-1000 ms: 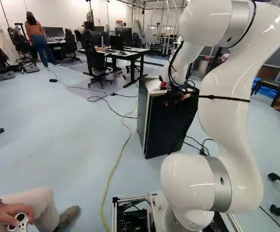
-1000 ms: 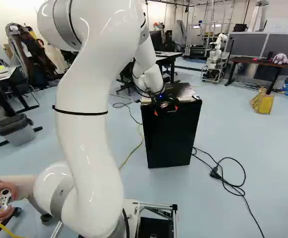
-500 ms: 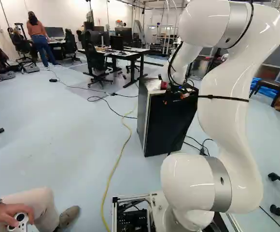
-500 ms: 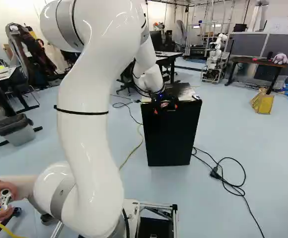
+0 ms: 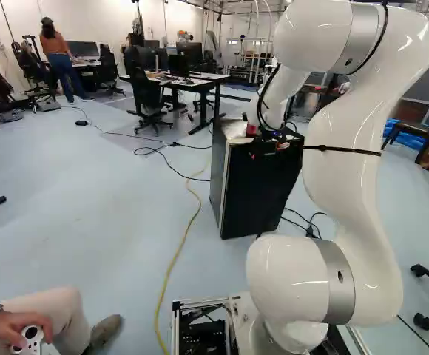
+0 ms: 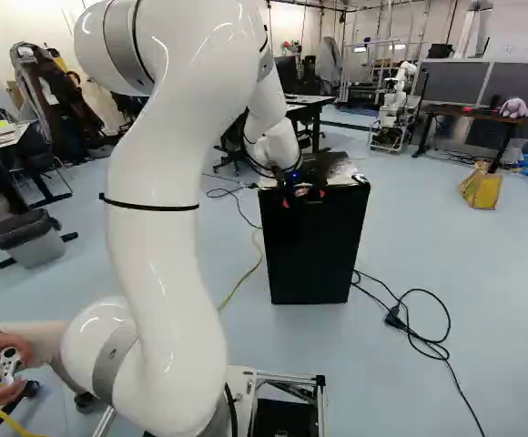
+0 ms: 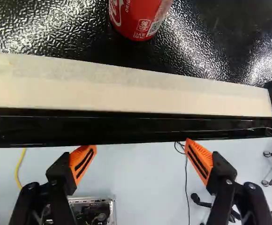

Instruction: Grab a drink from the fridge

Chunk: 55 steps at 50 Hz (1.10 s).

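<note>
The black two-fingered gripper is held wide open, nothing gripped between its ribbed orange pads. Ahead, a red cylindrical metal can, partly cut off by the wrist view's edge, is supported on the black box-shaped fridge's glossy, pebbled top, edged by a flat cream strip. The interior is hidden.

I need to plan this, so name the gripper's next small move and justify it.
Probably ease the gripper forward, high enough to clear the fridge, toward the red can: the fingers are open, short of the fridge's front edge, and the can stands on top.
</note>
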Motion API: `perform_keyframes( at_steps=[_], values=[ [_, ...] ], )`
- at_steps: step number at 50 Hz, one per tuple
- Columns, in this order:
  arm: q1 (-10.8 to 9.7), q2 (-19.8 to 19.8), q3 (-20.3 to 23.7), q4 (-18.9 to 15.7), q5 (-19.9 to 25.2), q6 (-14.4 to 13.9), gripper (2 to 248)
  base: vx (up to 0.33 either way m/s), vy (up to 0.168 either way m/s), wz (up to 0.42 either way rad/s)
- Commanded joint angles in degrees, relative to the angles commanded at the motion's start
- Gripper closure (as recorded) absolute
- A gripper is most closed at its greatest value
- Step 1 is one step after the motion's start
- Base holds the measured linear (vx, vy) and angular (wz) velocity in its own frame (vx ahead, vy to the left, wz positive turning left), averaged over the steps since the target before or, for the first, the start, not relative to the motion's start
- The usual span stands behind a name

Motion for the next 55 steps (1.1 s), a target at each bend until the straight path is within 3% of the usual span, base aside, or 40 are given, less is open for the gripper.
perform_keyframes(
  at_steps=[18,39,55],
  values=[
    [0.0,0.8,1.1,0.0,0.6,0.0,3,0.0,0.0,0.0],
    [0.3,5.2,6.9,0.1,0.6,0.0,3,0.0,0.0,0.0],
    [0.7,9.2,12.1,4.1,0.6,0.0,3,0.0,0.0,0.0]
  ],
)
